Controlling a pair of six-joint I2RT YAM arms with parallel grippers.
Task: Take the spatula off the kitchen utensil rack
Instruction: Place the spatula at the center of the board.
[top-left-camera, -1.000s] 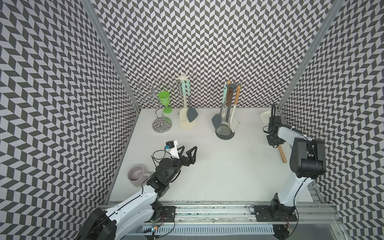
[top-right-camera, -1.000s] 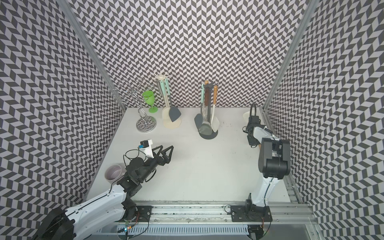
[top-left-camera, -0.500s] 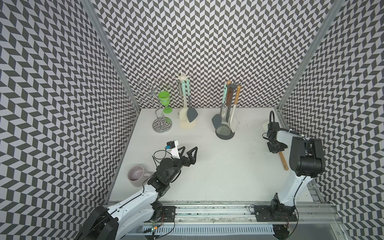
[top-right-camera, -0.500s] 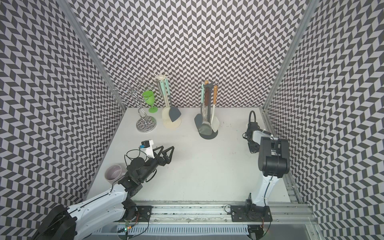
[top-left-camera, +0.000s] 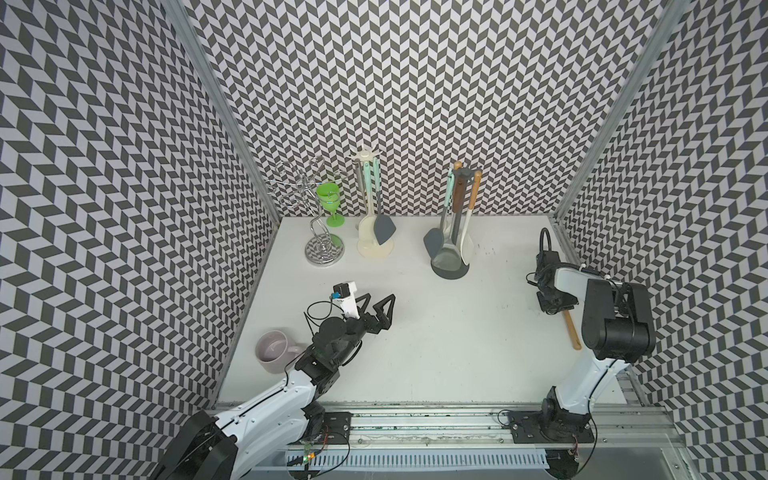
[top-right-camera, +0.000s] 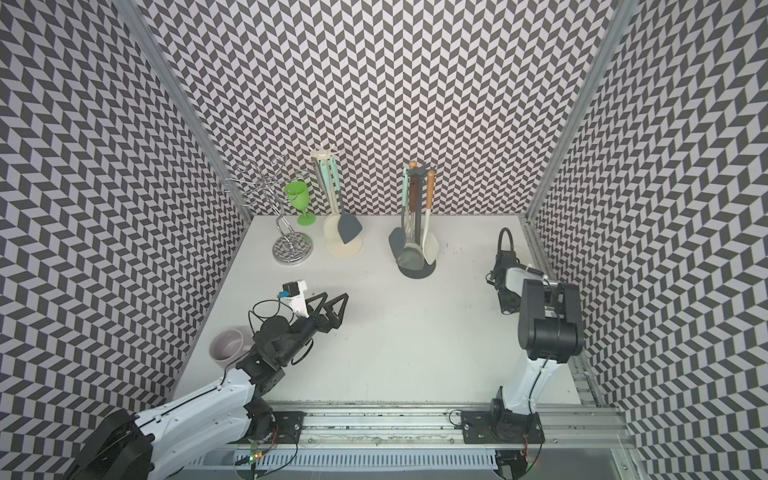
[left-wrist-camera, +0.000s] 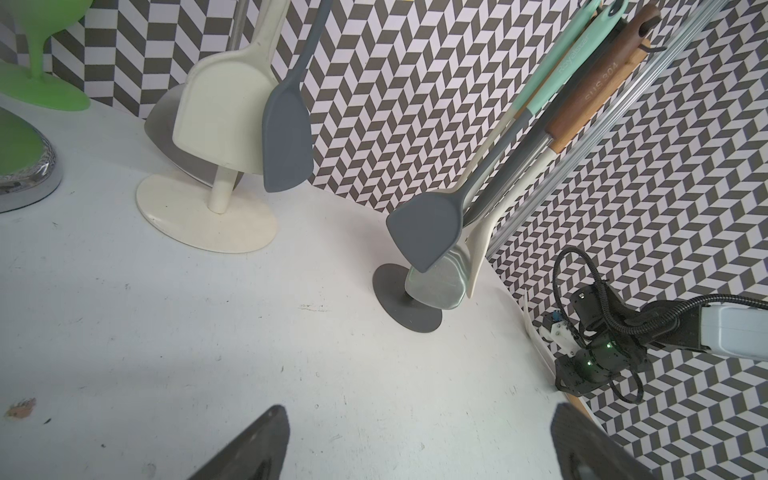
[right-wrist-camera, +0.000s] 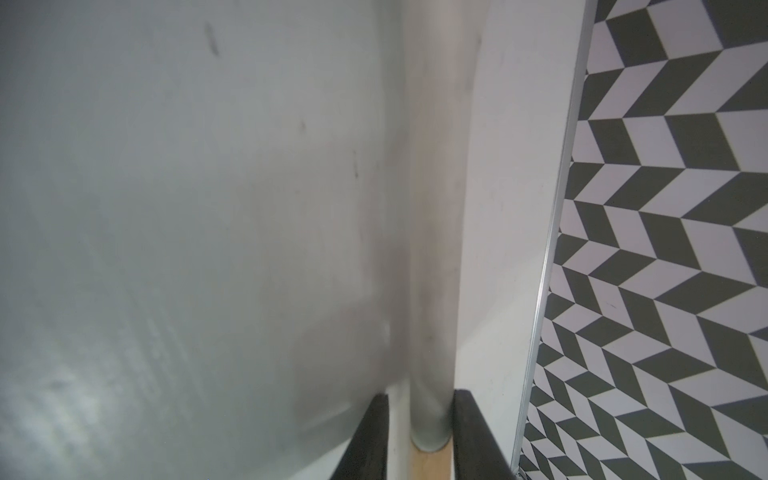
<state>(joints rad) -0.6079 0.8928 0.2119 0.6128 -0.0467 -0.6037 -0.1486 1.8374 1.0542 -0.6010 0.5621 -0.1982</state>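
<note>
The spatula (right-wrist-camera: 432, 291), pale-headed with a wooden handle (top-left-camera: 572, 331), lies on the white table along the right wall. My right gripper (right-wrist-camera: 419, 432) straddles its neck where the wood begins. The jaws are slightly apart, with a gap showing beside one finger, so it is open. In a top view the right gripper (top-left-camera: 556, 306) sits low over the table. A grey utensil rack (top-left-camera: 451, 272) and a cream rack (top-left-camera: 374, 251) stand at the back, each with hanging utensils. My left gripper (top-left-camera: 380, 297) hovers wide open and empty at mid-left, also in a top view (top-right-camera: 333, 296).
A lilac mug (top-left-camera: 272, 351) sits at the front left by my left arm. A chrome wire stand (top-left-camera: 324, 249) and a green goblet (top-left-camera: 329, 199) stand at the back left. Patterned walls close in three sides.
My right gripper has moved along the right wall toward the front, bringing the spatula with it, and its jaws have parted a little. The left arm has not moved.
</note>
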